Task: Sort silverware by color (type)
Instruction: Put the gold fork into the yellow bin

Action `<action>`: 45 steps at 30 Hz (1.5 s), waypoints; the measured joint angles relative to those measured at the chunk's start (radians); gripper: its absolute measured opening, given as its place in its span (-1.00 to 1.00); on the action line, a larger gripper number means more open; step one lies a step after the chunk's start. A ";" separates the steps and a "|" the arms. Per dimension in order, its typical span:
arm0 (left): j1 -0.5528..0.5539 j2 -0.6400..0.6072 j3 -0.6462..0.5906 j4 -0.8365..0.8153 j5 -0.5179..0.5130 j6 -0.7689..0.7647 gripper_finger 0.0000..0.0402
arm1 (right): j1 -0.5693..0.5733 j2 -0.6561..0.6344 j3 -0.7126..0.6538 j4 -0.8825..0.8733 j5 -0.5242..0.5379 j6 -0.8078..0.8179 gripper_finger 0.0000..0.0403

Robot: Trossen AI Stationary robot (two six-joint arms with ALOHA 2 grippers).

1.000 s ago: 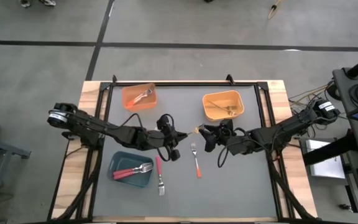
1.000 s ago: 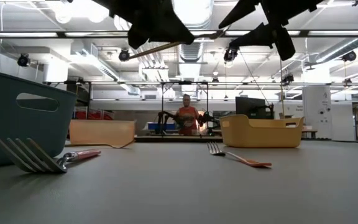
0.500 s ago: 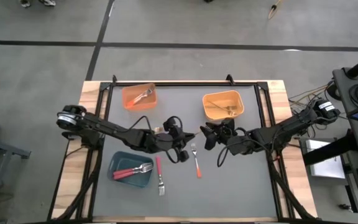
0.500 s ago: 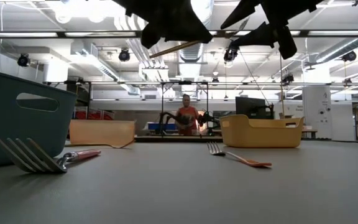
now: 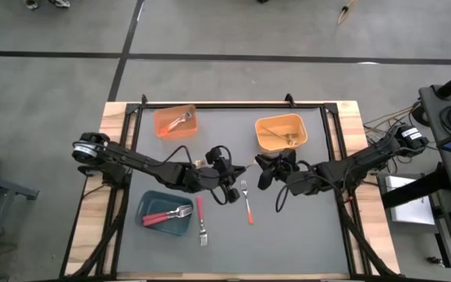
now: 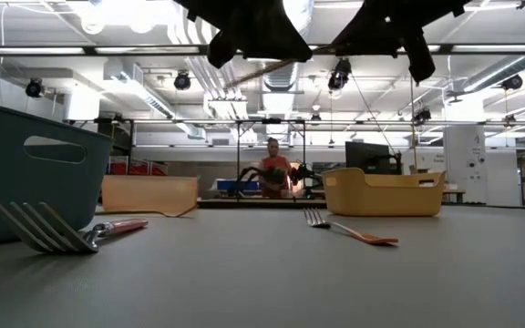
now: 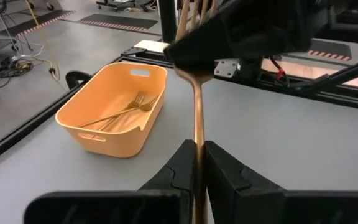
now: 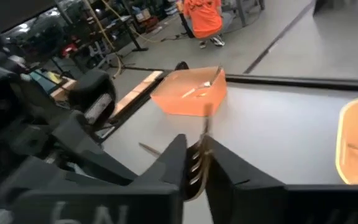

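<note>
A gold fork [image 5: 245,166] hangs high over the table's middle, between my two grippers. My left gripper [image 5: 232,177] is shut on its handle, seen also in the left wrist view [image 7: 197,149]. My right gripper [image 5: 260,168] is shut on its tine end, seen also in the right wrist view [image 8: 196,149]. In the low view the fork [image 6: 262,71] shows as a thin, slightly tilted bar between the two dark grippers. An orange-handled fork [image 5: 247,202] and a red-handled fork [image 5: 200,219] lie flat on the mat. My left gripper pinches the gold fork's handle [image 7: 197,124] between its two fingers, which lie along it. The fork runs straight out past the fingertips, lifted clear of the table. My right gripper pinches the fork's tine end [image 8: 196,164] between its two fingers, coming level from the table's right side. The neck [image 8: 205,124] sticks out past the fingertips toward my left gripper.
An orange bin [image 5: 175,121] with a fork stands at the far left. A yellow-orange bin [image 5: 281,131] with gold forks stands at the far right, and a teal bin [image 5: 165,213] with red-handled forks at the near left. A person [image 6: 272,173] stands in the room behind.
My left gripper has carried the gold fork toward the table's right, up to my right gripper. My right gripper, open before, has shut on the fork's tine end. The fork stays lifted clear of the table.
</note>
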 joint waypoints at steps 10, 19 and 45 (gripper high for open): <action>0.000 0.001 -0.001 -0.036 0.056 -0.001 -0.86 | 0.022 -0.004 0.008 -0.025 -0.099 -0.208 -0.95; 0.000 -0.009 -0.001 -0.083 0.312 0.029 -0.62 | 0.019 -0.003 0.104 -0.231 -0.278 -0.304 -0.95; -0.002 -0.019 -0.005 -0.193 0.469 0.076 -0.39 | 0.022 0.266 0.603 -0.696 -0.449 -0.792 -0.95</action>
